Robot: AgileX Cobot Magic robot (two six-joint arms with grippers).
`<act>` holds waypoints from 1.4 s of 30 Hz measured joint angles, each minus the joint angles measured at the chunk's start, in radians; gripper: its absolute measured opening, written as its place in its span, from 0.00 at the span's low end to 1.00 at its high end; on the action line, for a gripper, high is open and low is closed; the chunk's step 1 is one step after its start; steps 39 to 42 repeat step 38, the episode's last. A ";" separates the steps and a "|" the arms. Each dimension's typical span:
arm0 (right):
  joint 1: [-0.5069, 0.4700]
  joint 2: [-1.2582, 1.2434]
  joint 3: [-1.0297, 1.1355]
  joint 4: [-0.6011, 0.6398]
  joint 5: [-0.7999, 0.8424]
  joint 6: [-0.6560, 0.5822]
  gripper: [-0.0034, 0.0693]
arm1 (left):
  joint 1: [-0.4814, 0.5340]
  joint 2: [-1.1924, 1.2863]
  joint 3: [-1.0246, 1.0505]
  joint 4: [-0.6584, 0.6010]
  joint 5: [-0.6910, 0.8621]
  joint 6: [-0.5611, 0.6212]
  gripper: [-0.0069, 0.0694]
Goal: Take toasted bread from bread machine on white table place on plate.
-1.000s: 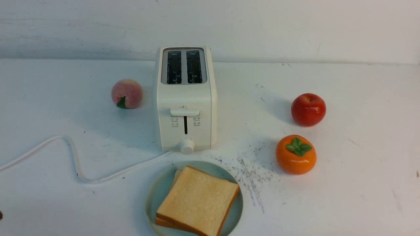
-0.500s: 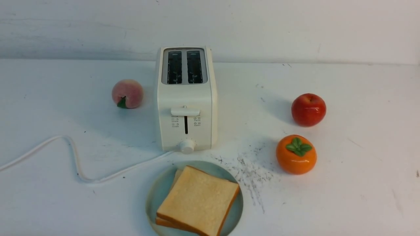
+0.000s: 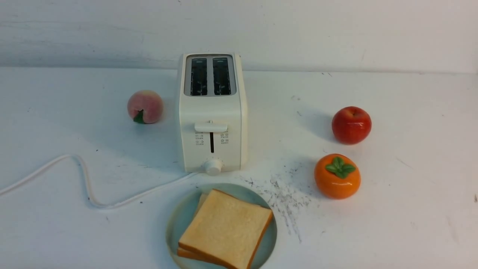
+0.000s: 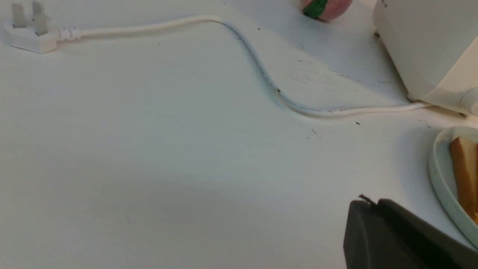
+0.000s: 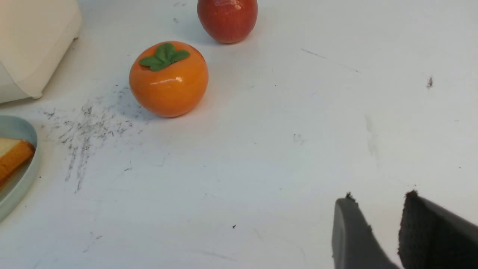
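boxy two-slot toaster: cream-white
round glossy plate: pale teal-green
square toast slices: golden-tan, orange-brown crust
flat tabletop: white, dark scuffs

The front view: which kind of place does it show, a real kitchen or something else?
Probably a staged test table, not a kitchen: a cream-white two-slot toaster with its white cord unplugged, glossy fruit models like the orange persimmon, and a bare scuffed white tabletop.

lower toast: mostly covered | plate: cut off, maybe slightly
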 joint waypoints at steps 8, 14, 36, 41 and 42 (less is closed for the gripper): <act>0.000 0.000 0.000 0.000 0.000 0.000 0.35 | 0.000 0.000 0.000 0.000 0.000 0.000 0.09; 0.000 0.000 0.000 0.000 0.000 0.000 0.36 | 0.000 0.000 0.000 0.001 0.000 0.000 0.10; 0.000 0.000 0.000 0.000 0.000 0.000 0.38 | 0.000 0.000 0.000 0.002 0.000 0.000 0.12; 0.000 0.000 0.000 0.000 0.000 0.000 0.38 | 0.000 0.000 0.000 0.002 0.000 0.000 0.13; 0.000 0.000 0.000 0.000 0.000 0.000 0.38 | 0.000 0.000 0.000 0.002 0.000 0.000 0.13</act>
